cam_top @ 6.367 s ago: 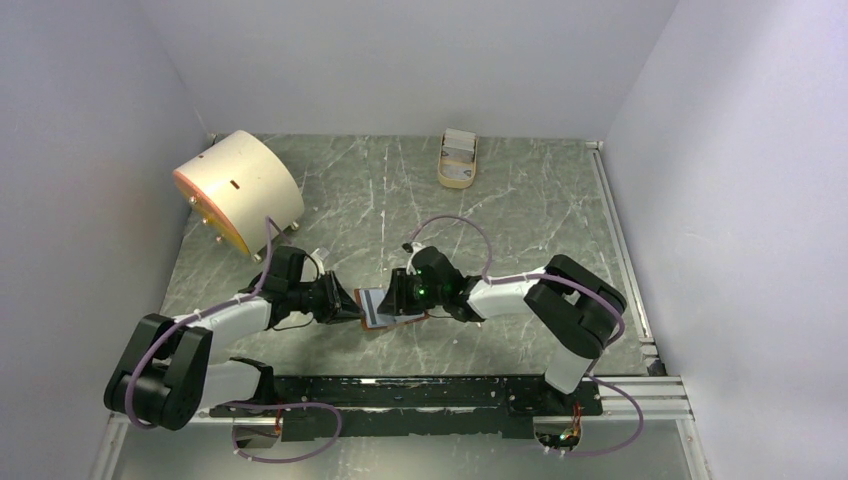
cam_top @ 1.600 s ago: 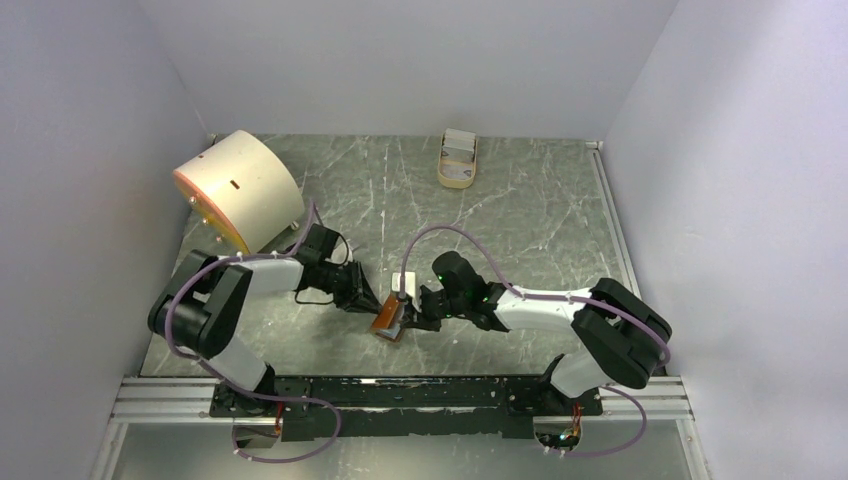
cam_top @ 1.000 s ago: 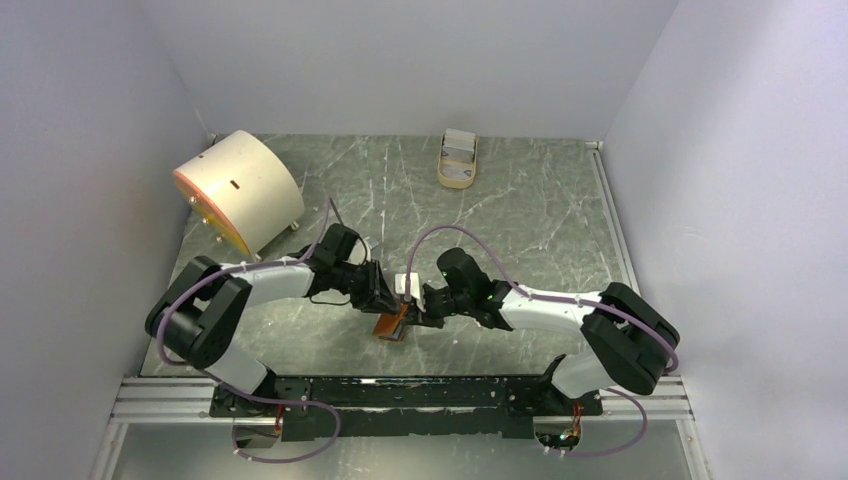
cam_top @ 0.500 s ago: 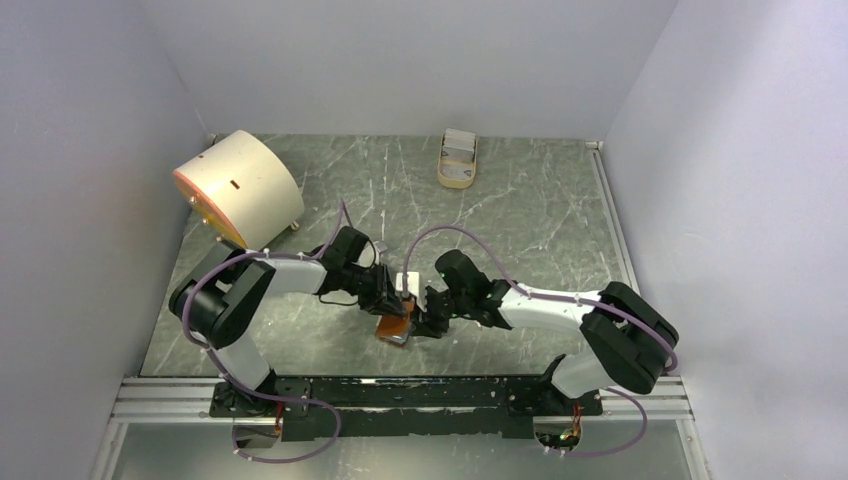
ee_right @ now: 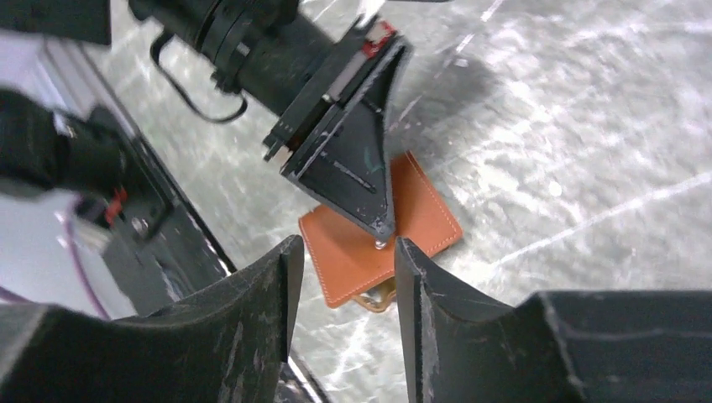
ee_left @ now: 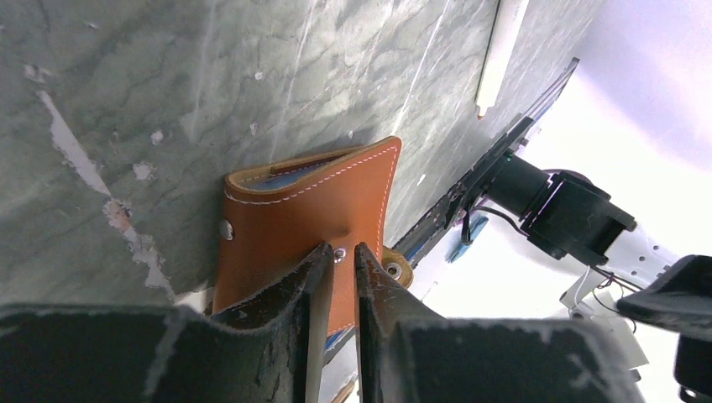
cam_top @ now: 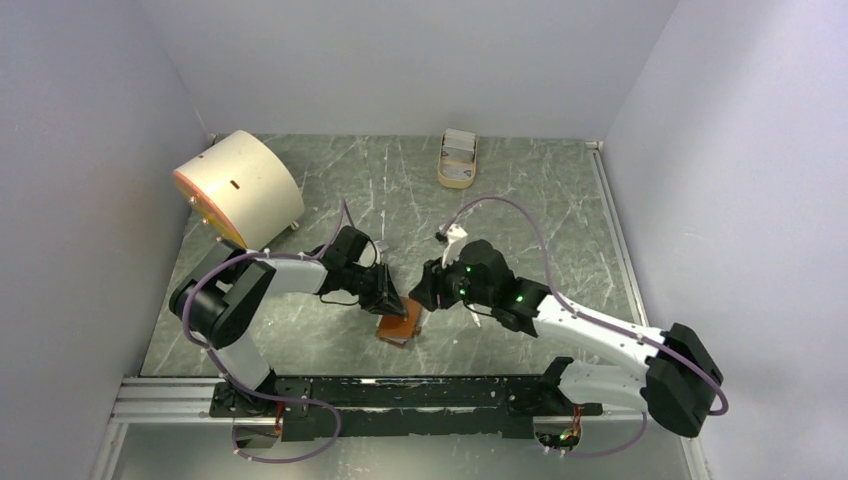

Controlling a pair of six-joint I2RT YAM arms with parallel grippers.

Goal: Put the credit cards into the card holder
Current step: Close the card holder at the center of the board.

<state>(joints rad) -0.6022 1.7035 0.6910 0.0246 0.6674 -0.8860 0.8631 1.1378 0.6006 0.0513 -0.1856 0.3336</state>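
Finds the card holder (cam_top: pixel 397 326) folded, brown face up, flat on the table (cam_top: pixel 520 210). Notes the left gripper (ee_left: pixel 342 250) on the card holder, jaws drawn nearly together, tips pressing its face. Notes the right gripper (ee_right: pixel 348 245) just above the card holder, jaws partly open. Places the tan tray (cam_top: pixel 457 180) well beyond the card holder.

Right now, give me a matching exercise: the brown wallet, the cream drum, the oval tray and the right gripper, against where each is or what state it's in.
1 card holder
2 cream drum
3 oval tray
4 right gripper

A far left of the table
B open, holding nothing
C far edge, near the middle
D folded, beneath the left gripper

Pairs: 1-D, 2-A, 3-C, 4-B
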